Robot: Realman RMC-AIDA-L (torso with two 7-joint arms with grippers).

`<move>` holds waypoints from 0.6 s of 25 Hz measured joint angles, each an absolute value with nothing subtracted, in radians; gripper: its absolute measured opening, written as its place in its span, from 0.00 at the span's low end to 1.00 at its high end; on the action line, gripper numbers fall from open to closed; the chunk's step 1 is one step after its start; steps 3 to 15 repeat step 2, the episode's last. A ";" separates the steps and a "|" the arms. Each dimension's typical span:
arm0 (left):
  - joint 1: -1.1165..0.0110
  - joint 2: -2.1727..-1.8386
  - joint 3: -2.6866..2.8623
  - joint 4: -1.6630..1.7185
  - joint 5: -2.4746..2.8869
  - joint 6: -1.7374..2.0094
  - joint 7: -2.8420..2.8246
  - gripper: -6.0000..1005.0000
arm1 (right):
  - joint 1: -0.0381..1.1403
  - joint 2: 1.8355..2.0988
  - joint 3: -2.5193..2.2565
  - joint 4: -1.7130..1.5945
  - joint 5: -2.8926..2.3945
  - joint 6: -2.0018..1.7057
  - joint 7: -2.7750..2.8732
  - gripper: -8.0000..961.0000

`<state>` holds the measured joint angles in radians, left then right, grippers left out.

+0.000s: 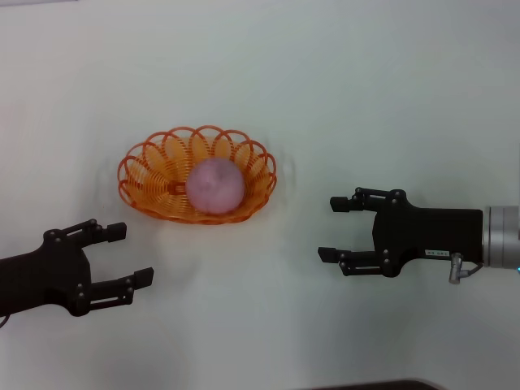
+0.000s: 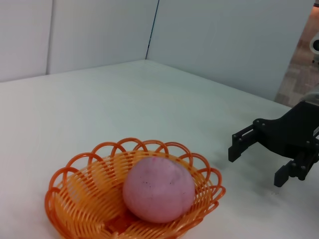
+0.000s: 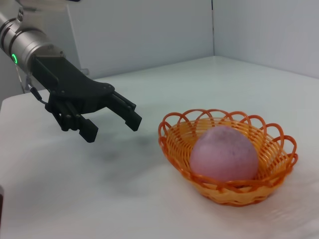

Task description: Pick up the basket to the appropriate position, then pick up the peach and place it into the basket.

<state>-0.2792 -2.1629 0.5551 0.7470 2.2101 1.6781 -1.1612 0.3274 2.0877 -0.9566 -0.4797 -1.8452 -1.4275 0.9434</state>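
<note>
The orange wire basket [image 1: 146, 175] stands on the white table, left of centre. The pink-mauve peach [image 1: 215, 186] lies inside it, toward its right side. Both also show in the left wrist view, basket [image 2: 75, 199] and peach [image 2: 158, 188], and in the right wrist view, basket [image 3: 177, 134] and peach [image 3: 224, 153]. My left gripper [image 1: 130, 255] is open and empty, low at the left, in front of the basket and apart from it. My right gripper [image 1: 333, 229] is open and empty, to the right of the basket with a gap between them.
The white table [image 1: 325, 97] spreads around the basket. Light walls stand behind the table [image 2: 99, 30]. A dark edge [image 1: 382, 384] shows at the table's near side.
</note>
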 joint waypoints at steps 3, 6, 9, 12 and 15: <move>-0.279 -2.163 0.555 0.747 2.210 1.678 -1.161 0.84 | 0.328 2.088 -0.956 -0.479 -1.845 -1.429 0.943 0.86; -0.279 -2.163 0.555 0.747 2.210 1.678 -1.161 0.84 | 0.328 2.088 -0.956 -0.479 -1.845 -1.429 0.943 0.86; -0.279 -2.163 0.555 0.747 2.210 1.678 -1.161 0.84 | 0.328 2.088 -0.956 -0.479 -1.845 -1.429 0.943 0.86; -0.279 -2.163 0.555 0.747 2.210 1.678 -1.161 0.84 | 0.328 2.088 -0.956 -0.479 -1.845 -1.429 0.943 0.86; -0.279 -2.163 0.555 0.747 2.210 1.678 -1.161 0.84 | 0.328 2.088 -0.956 -0.479 -1.845 -1.429 0.943 0.86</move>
